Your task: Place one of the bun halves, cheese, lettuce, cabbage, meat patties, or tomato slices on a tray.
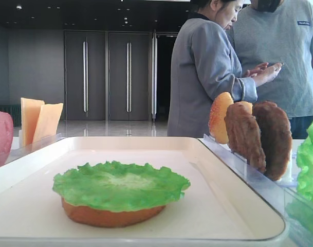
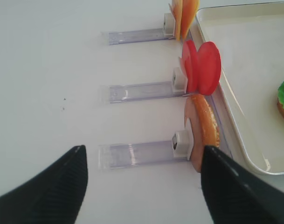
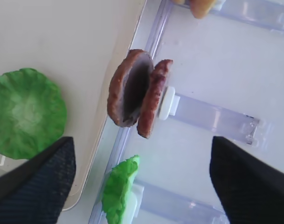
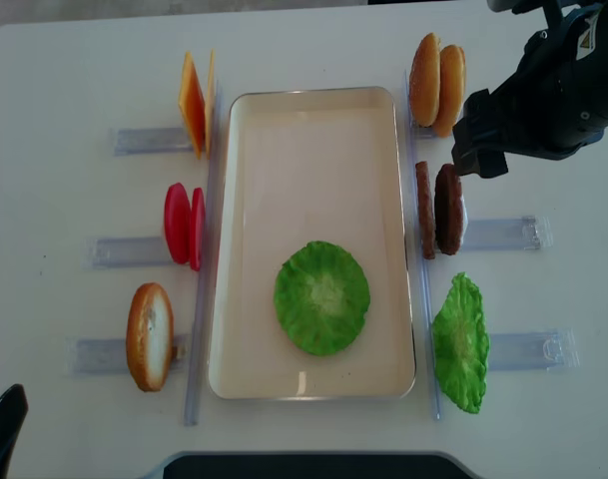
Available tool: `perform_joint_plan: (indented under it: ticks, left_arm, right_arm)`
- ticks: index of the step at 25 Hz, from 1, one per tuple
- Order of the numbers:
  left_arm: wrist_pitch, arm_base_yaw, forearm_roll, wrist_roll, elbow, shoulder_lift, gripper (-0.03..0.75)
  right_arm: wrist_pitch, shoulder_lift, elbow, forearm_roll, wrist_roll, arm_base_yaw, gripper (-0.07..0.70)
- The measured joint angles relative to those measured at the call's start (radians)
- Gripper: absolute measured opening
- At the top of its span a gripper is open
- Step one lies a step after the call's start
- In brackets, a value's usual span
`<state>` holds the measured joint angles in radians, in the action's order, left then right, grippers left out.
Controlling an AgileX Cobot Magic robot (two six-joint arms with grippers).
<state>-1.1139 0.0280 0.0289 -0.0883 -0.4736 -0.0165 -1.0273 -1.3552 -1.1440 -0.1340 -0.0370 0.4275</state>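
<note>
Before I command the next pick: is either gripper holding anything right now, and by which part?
Nothing is held. The right gripper stands open above the meat patties, not touching them. The left gripper is open over bare table.

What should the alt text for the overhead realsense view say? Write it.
A cream tray holds a lettuce leaf. Cheese, tomato slices and buns stand in holders beside it; the right arm hangs above the meat patties.

- The right arm [image 4: 543, 90] is black and bulky, with a small yellow-white marking on top.
- The gripper fingers [image 3: 246, 184] are black with fine ribbed texture.
</note>
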Motion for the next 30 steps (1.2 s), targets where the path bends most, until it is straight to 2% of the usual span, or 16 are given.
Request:
perform_joint_plan:
  ticks: [5, 8, 11, 17, 21, 24, 30]
  left_arm:
    - [0.000, 0.000, 0.000, 0.000, 0.000, 0.000, 0.575]
    - [0.000, 0.000, 0.000, 0.000, 0.000, 0.000, 0.575]
    - [0.000, 0.000, 0.000, 0.000, 0.000, 0.000, 0.575]
    - [0.000, 0.000, 0.000, 0.000, 0.000, 0.000, 0.575]
    - [0.000, 0.000, 0.000, 0.000, 0.000, 0.000, 0.575]
    - [0.000, 0.000, 0.000, 0.000, 0.000, 0.000, 0.575]
    - [0.000, 0.000, 0.000, 0.000, 0.000, 0.000, 0.575]
  right_arm:
    - [-0.005, -0.001, -0.001, 0.023, -0.026, -0.012, 0.559]
    - [-0.005, -0.001, -0.001, 0.062, -0.045, -0.072, 0.559]
    - [-0.005, -0.001, -0.001, 0.093, -0.049, -0.185, 0.559]
    - [-0.001, -0.003, -0.001, 0.098, -0.042, -0.496, 0.556]
    - [0.006, -0.003, -0.001, 0.101, -0.042, -0.639, 0.556]
    - [0.006, -0.003, -0.001, 0.115, -0.042, -0.681, 0.556]
    - [-0.001, -0.001, -0.001, 0.118, -0.037, -0.683, 0.556]
